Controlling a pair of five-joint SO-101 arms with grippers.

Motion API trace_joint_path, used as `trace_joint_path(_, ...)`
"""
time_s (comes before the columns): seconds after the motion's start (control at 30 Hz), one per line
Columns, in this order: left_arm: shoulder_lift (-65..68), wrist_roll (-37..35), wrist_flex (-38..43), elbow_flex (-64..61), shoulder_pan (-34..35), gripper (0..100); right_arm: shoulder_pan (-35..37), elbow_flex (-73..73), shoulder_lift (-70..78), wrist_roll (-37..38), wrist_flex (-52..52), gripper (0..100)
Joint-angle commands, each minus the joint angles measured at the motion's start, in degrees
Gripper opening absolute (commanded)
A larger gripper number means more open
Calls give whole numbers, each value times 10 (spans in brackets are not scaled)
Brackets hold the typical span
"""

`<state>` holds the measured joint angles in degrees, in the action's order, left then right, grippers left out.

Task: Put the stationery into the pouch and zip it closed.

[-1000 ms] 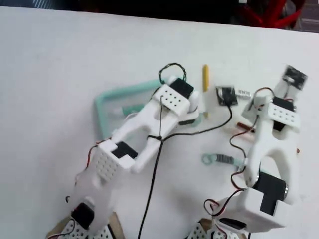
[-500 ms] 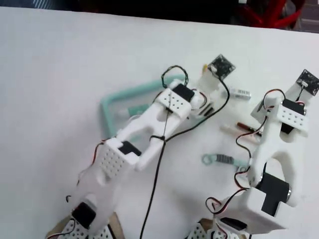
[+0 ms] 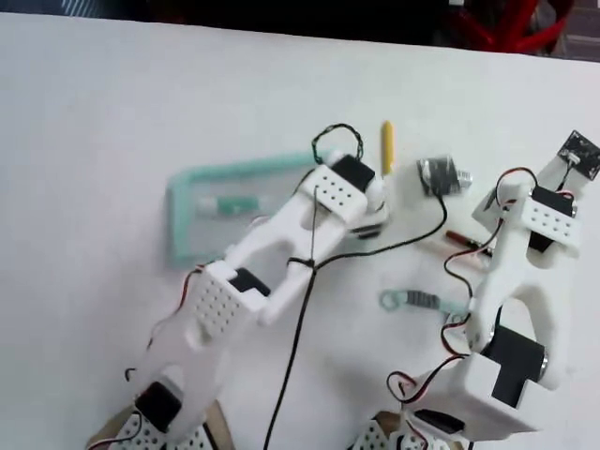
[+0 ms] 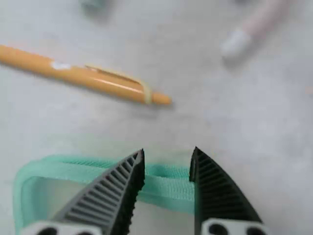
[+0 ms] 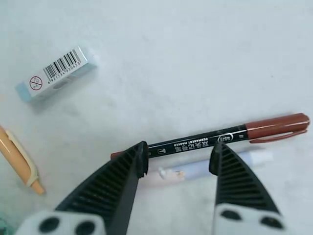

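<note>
Right wrist view: the right end effector (image 5: 178, 149), fingers spread wide & holding nothing, hangs directly over a marker (image 5: 195, 141) on the table (image 5: 205, 49). The marker's long axis runs along the line from one fingertip to the other (not across it), so a wrist turn looks needed before a pinch could work. Black barrel, brown cap w/ clip; a pale pen (image 5: 188, 171) lies alongside, touching it. In the high view the marker sits centre-right, nearest the right arm; the mint pouch (image 3: 239, 171), one item inside, lies left of centre, well apart. The left end effector (image 4: 167, 154), gap narrow, is gripping the pouch's zip edge.
</note>
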<state>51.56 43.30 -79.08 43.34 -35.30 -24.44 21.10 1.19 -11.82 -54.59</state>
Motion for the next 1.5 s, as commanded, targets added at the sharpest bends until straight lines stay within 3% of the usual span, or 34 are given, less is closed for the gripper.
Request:
trace_joint_path(0.0, -2, 115, -153, 13, -13, 134, -3, -27, -10, -1, 0, 204)
trace_joint_path(0.1, -3, 167, -237, 6, -13, 102, -3, -27, -9, -1, 0, 204)
trace_joint_path(0.3, -78, 186, -235, -143, 26, 98, -5, -27, -6, 0, 0, 204)
trace_joint_path(0.57, -371, 187, -231, -407, 25, 95, -4, -27, -7, 0, 0, 204)
trace_joint_path(0.77, -570, 171, -200, -532, 47, 95, -3, -27, -7, 0, 0, 204)
trace_joint_path(0.87, -641, 50, -135, -564, 47, 99, -3, -27, -6, 0, 0, 204)
trace_joint_path(0.97, -684, -127, -47, -600, 46, 144, -3, -27, -6, 0, 0, 204)
trace_joint_path(1.03, -705, -233, -34, -621, 35, 173, -3, -27, -6, 0, 0, 204)
trace_joint_path(1.2, -736, -353, -33, -638, 3, 138, -2, -27, -5, 0, 0, 204)
trace_joint_path(1.47, -705, -527, 5, -632, 157, 209, -2, -27, -5, 0, 0, 204)
